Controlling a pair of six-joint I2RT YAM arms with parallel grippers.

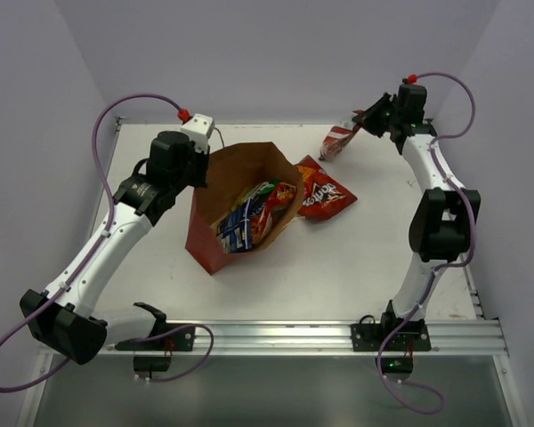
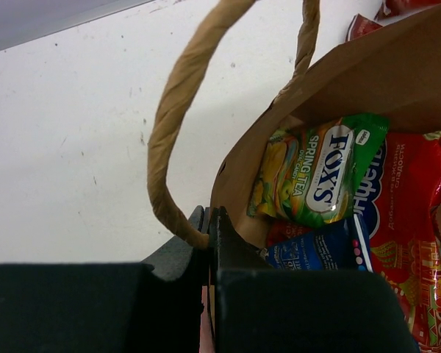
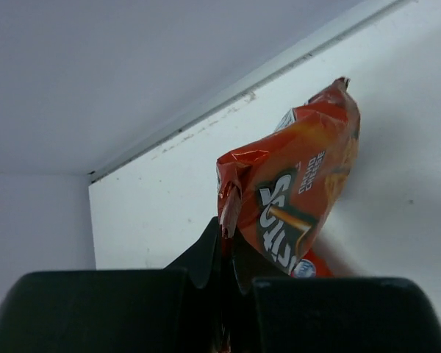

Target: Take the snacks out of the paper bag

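White counter [image 1: 338, 267] and pale lavender walls [image 1: 276, 53] frame the job, with the red-brown paper bag [image 1: 205, 245] near the middle, its mouth gaping up toward the overhead camera.

We have the left gripper [image 2: 208, 224] pinched shut on the bag's paper rim, right where the tan cord handle [image 2: 169, 132] is anchored. We judge this grip serves as an anchor: it steadies the paper bag and keeps the mouth spread so that the other arm can reach in without dragging the whole thing along.

Three snacks lie inside, packed together: a green-yellow Fox's Spring Tea bag [image 2: 320, 173] uppermost against the brown inner wall, a blue bag [image 2: 316, 250] below it, and a red bag [image 2: 408, 228] beside both.

Our right gripper [image 3: 226, 246] is clamped on the crimped corner of an orange chip bag [image 3: 301, 191], which dangles from that corner low over the far right part of the counter, well apart from the paper bag. Holding it by the seal lets the foil hang free for a clean drop; whether its lower edge touches the surface we cannot tell.

One Doritos bag [image 1: 325, 197] already lies flat on the counter just beside the paper bag's mouth. By our reckoning, two snacks are out and three remain.
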